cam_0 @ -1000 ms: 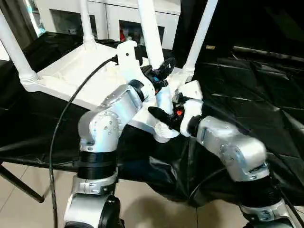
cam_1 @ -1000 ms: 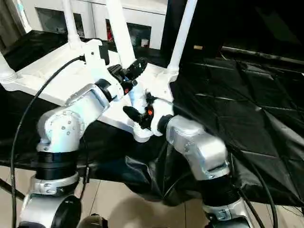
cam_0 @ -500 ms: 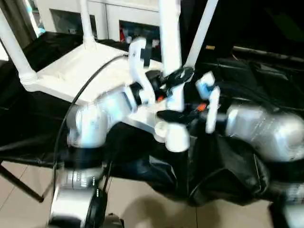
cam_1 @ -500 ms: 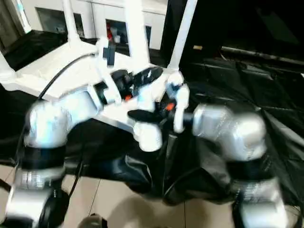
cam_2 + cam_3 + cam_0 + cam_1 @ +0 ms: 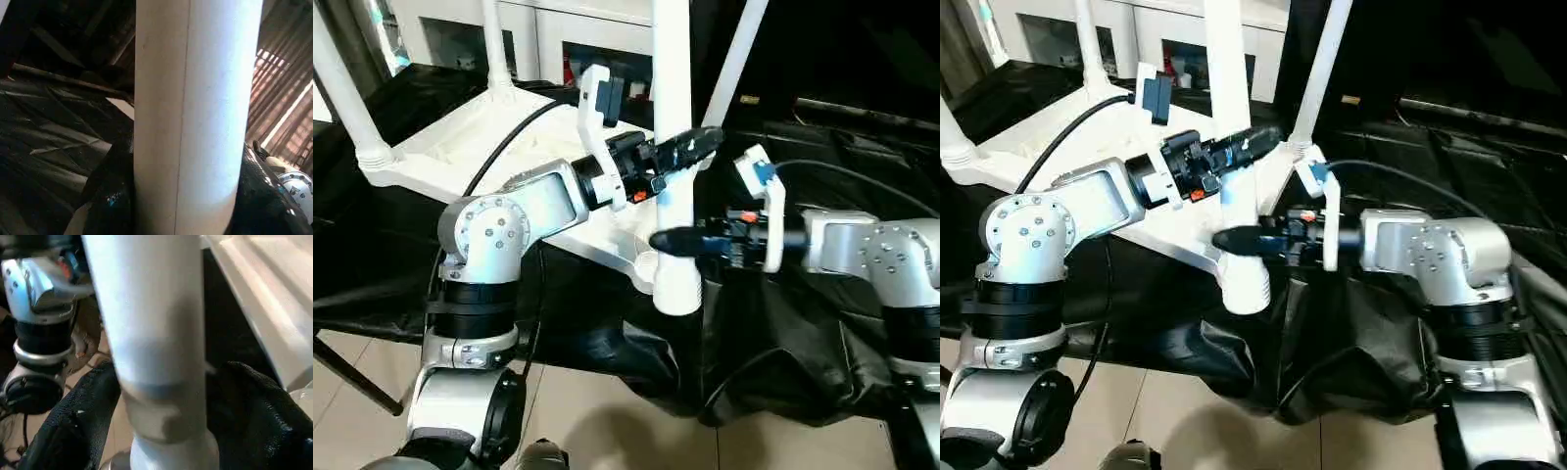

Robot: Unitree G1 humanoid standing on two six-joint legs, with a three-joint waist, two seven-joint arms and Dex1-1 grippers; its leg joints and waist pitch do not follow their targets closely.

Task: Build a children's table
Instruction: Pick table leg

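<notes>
your right hand (image 5: 668,240) reaches in low at the nearest leg (image 5: 673,147), just above the round corner socket (image 5: 676,286) that leg stands in. in the right wrist view its two black fingers (image 5: 78,426) straddle the leg with a gap on each side, so that hand is spread and released, not gripping. a little higher on the same leg, your left hand (image 5: 705,143) comes across from the other side; the left wrist view shows the white tube pressed between its dark fingers (image 5: 110,196), clenched on the leg. the leg stands upright at the near corner of the children's table top (image 5: 460,162), which lies upside down, ribbed underside up, on the counter (image 5: 842,176) draped in black sheeting. beyond the near leg, three more legs rise from the other corners: one (image 5: 342,93) to its left at the front, one (image 5: 494,44) at the far left, one (image 5: 736,54) behind it. past the table top stands a white cabinet (image 5: 548,29) with glass doors.
</notes>
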